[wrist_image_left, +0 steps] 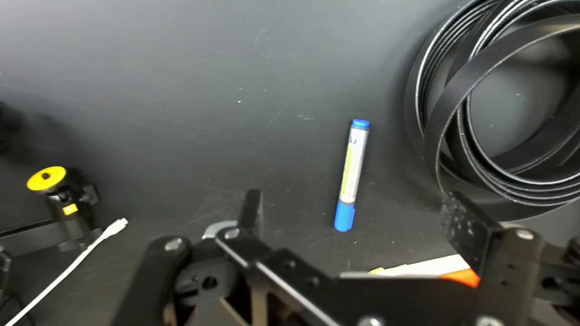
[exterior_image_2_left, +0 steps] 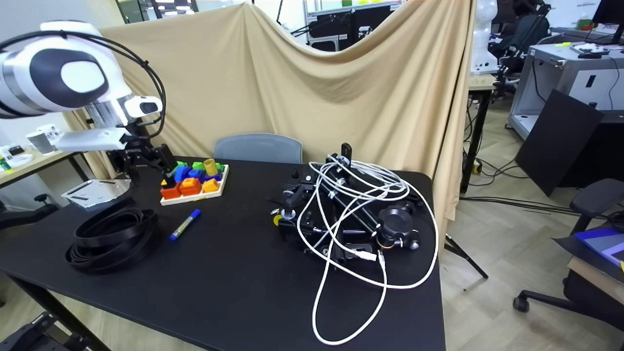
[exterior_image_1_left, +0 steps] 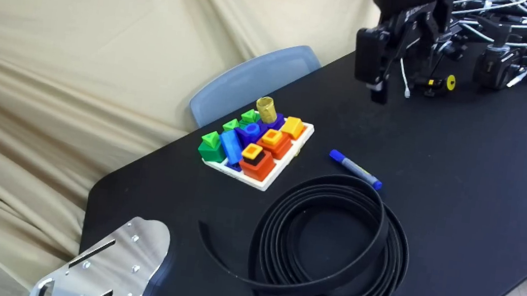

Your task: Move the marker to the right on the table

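Supporting the work is a black table; over it reaches the white arm. On it lies a coil of black strap. The gripper hangs above the table, jaws wide apart, nothing between them. Near the coil sits a board of coloured shapes. The blue-capped marker lies flat on the table near the coil, apart from it.

Step in hand, as judged: approach, ahead of any grasp. The next move likely calls for bringing the jaws over the barrel, lowering and closing across its width. Whose right applies is not established.

Limits: the arm is cut off in an exterior view; in the wrist view the coil is cropped and the board mostly concealed behind the gripper; jaw tips indistinct in both exterior views; barrel lettering unreadable.
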Robot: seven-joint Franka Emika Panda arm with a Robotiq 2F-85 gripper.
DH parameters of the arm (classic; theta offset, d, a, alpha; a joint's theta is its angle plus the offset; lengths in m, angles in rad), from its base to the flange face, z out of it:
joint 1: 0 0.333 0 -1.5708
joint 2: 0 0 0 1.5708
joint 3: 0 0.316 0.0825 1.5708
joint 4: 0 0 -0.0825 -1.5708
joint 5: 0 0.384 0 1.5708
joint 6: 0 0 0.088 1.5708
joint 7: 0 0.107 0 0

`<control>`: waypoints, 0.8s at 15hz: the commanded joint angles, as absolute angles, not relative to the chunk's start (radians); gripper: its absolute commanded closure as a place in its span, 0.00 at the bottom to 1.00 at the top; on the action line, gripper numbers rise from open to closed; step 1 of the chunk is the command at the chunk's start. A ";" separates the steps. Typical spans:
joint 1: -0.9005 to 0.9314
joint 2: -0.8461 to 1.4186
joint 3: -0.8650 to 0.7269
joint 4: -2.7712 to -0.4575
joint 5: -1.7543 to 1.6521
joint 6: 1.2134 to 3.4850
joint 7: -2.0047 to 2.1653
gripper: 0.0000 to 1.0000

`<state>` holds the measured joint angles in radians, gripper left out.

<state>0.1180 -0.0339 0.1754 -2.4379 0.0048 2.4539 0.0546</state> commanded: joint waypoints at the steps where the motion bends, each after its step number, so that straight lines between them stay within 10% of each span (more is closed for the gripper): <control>1: 0.137 0.000 0.169 -2.419 0.005 2.456 0.062 0.00; 12: 0.146 0.196 0.165 -2.338 -0.015 2.676 0.032 0.00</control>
<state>0.1367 0.1117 0.1766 -2.3709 -0.0035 2.5692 0.0435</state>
